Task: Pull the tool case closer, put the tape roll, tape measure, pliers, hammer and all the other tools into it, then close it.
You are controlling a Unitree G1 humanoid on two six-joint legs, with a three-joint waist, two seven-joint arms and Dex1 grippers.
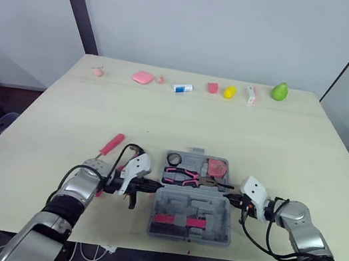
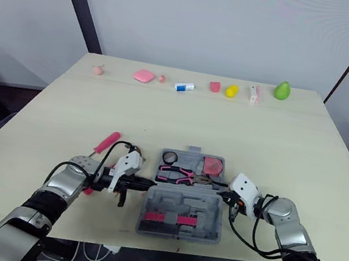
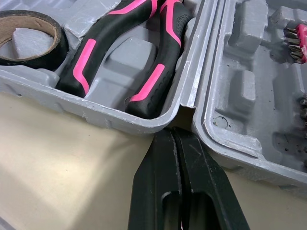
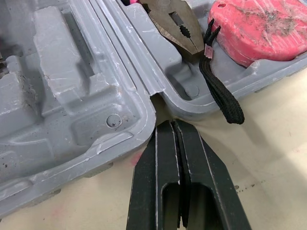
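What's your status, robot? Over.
Left hand, right hand shut at hinge ends. Open grey plastic tool case holds black-pink pliers, black tape roll. Pink-handled tool outside.

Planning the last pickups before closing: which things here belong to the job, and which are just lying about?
Job: tool case, already holding the tape roll, pliers and tape measure; pink-handled tool on the table left of the case.

Lying about, along the far edge: green pear, yellow piece, white-and-blue tube, pink pad.

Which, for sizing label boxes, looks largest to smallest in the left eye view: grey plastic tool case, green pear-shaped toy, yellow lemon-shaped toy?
Grey plastic tool case (nearest camera)
Green pear-shaped toy
Yellow lemon-shaped toy
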